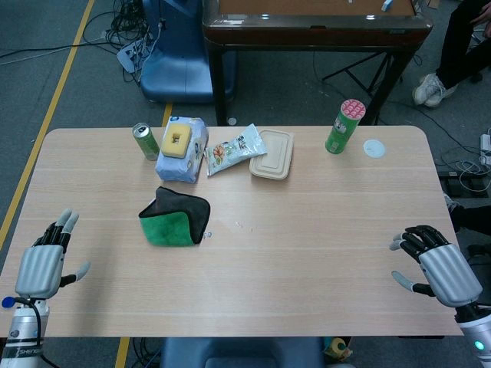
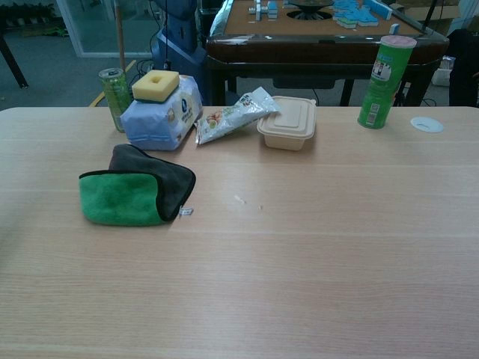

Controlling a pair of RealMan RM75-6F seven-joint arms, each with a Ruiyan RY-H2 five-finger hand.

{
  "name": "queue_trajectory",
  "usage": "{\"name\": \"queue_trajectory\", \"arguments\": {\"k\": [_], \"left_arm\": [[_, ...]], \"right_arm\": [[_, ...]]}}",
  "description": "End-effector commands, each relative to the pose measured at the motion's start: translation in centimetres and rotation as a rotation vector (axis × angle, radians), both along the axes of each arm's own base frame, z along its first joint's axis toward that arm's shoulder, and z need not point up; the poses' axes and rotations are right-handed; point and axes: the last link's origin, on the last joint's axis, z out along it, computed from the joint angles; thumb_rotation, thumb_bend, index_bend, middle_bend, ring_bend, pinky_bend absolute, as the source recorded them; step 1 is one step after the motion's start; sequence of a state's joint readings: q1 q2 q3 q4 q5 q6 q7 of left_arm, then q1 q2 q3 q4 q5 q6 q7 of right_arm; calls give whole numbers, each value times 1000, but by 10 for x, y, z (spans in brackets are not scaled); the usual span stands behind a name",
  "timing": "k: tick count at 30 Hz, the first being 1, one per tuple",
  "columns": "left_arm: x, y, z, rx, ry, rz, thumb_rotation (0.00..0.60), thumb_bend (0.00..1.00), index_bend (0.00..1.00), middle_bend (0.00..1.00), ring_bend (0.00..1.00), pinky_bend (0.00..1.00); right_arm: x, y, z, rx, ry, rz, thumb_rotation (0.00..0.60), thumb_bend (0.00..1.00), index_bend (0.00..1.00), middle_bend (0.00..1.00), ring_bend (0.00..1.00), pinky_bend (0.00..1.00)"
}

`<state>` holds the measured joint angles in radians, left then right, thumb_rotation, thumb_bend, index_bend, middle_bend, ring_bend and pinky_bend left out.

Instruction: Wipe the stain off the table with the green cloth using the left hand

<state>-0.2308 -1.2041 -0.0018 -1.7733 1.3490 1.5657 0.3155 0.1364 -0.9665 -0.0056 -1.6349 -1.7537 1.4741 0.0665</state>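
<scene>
A pale wooden table (image 1: 307, 230) stands on a grey floor marked with yellow lines, and a dark game table sits behind it. Along the far side runs a row of things. A lidded beige food box (image 1: 272, 154) is closed, so what it holds cannot be seen. Just beside it lies a sealed snack bag (image 1: 232, 150), its end touching a blue pack of wipes (image 1: 181, 153) with a yellow sponge (image 1: 177, 139) resting on top. A green drink can (image 1: 145, 141) stands upright just past the wipes. Well off toward the right hand's side, a tall green tube of crisps (image 1: 344, 126) stands upright with its lid on, and a small white disc (image 1: 374, 147) lies flat near it.

The left hand (image 1: 42, 264) hovers over the near left corner of the table, fingers spread and holding nothing. The green cloth (image 1: 174, 218) lies folded on the table well apart from it, further in toward the middle and a little farther from the robot, green side down front and dark grey lining turned up at the back. A faint pale stain (image 1: 242, 225) marks the wood just beyond the cloth, on the side away from the left hand.

The right hand (image 1: 431, 262) hangs over the near right edge, fingers apart and empty, well away from everything. Neither hand shows in the chest view.
</scene>
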Motion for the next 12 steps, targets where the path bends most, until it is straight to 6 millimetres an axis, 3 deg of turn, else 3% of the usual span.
{"name": "queue_trajectory", "arguments": {"k": [1, 12], "left_arm": [[-1, -20, 2, 15, -6, -4, 600, 193, 0, 39, 121, 330], [-2, -50, 4, 42, 4, 3, 600, 194, 0, 39, 121, 323]], "right_arm": [[-1, -1, -1, -2, -1, 3, 600, 296, 400, 345, 234, 197], [-2, -1, -8, 13, -13, 13, 600, 296, 400, 332, 235, 198]]}}
